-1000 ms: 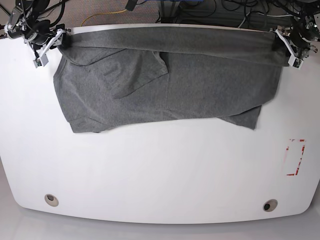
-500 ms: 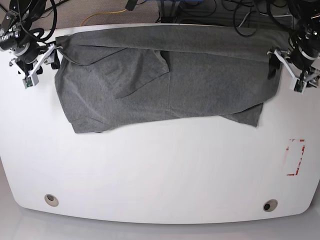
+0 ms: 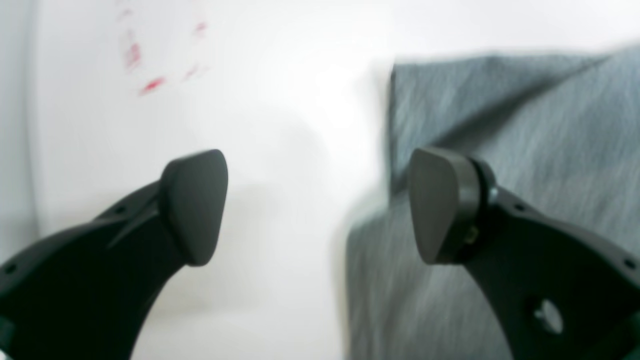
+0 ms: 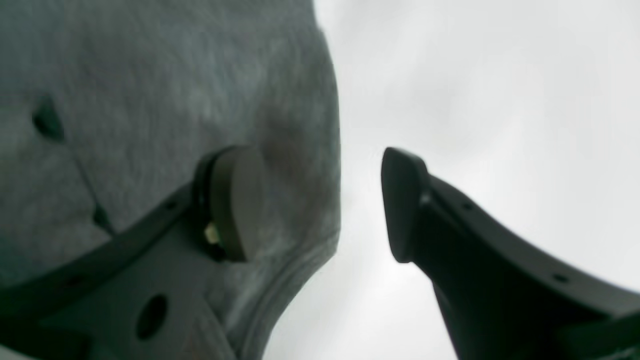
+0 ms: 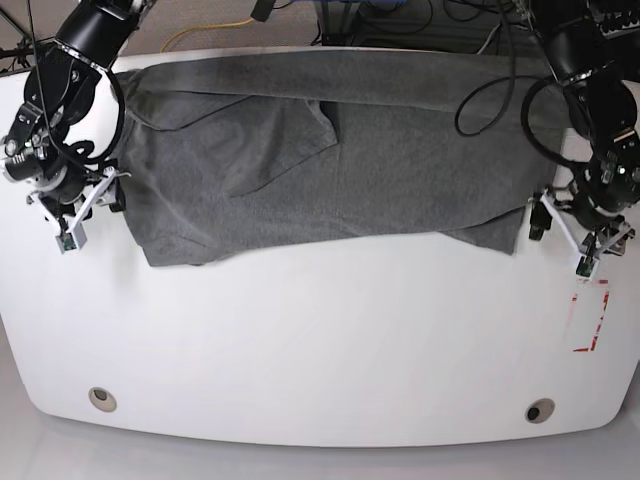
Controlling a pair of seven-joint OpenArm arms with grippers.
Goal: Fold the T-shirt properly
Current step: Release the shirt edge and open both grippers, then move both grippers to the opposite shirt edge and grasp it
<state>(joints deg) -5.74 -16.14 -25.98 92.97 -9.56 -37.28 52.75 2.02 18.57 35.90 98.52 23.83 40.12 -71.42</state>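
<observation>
As laid out: the T-shirt (image 5: 330, 150) lies flat and wrinkled across the far half of the white table (image 5: 320, 340), its top edge along the table's far rim.
T-shirt form: heather-grey; one sleeve is folded in over the body, making a pointed flap left of centre in the base view; a lower corner (image 5: 497, 238) pokes out at that view's right.
Left gripper (image 5: 560, 225): jaws spread wide and empty, just beside the shirt's lower corner on the base view's right; in its wrist view one finger (image 3: 192, 205) sits over bare table, the other (image 3: 440, 202) over grey cloth (image 3: 500, 125).
Right gripper (image 5: 92, 205): jaws parted, holding nothing, at the shirt's edge on the base view's left; in its wrist view the fabric edge (image 4: 320, 150) runs between the fingers.
Table markings: red marks (image 5: 590, 315) near the left gripper; two round insets (image 5: 102, 399) along the near edge.
</observation>
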